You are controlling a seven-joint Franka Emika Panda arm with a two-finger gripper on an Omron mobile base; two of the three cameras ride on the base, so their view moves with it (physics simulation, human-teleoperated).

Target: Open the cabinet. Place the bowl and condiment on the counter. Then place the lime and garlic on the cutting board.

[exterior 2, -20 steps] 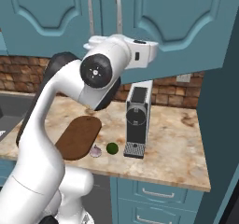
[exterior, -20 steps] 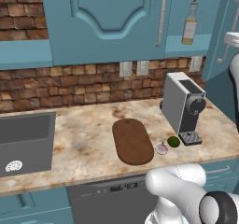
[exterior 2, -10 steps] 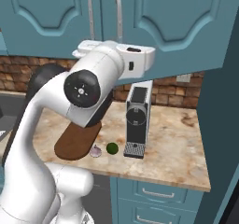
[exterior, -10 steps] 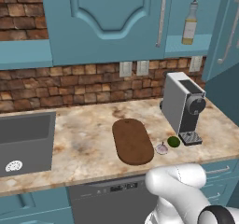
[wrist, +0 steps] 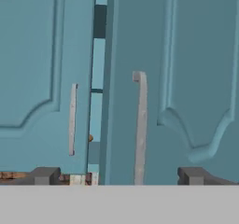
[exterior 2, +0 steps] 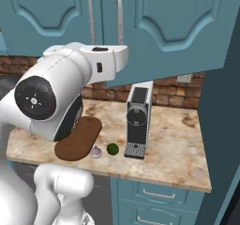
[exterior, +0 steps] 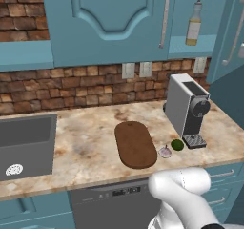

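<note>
Your pincer [wrist: 116,176] stands fully open and empty before the rigid cabinet door [wrist: 177,78]; grip its slim, possibly slippery bar handle [wrist: 139,129] mid-length.

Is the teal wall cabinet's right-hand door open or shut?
Open: the teal wall cabinet's right door is swung out, exposing the clear condiment bottle upright on its shelf.

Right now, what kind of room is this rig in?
A rendered home kitchen: teal-blue wall cabinet with arched doors, beige marbled stone countertop with a grey sink basin, and a grey coffee machine.
</note>
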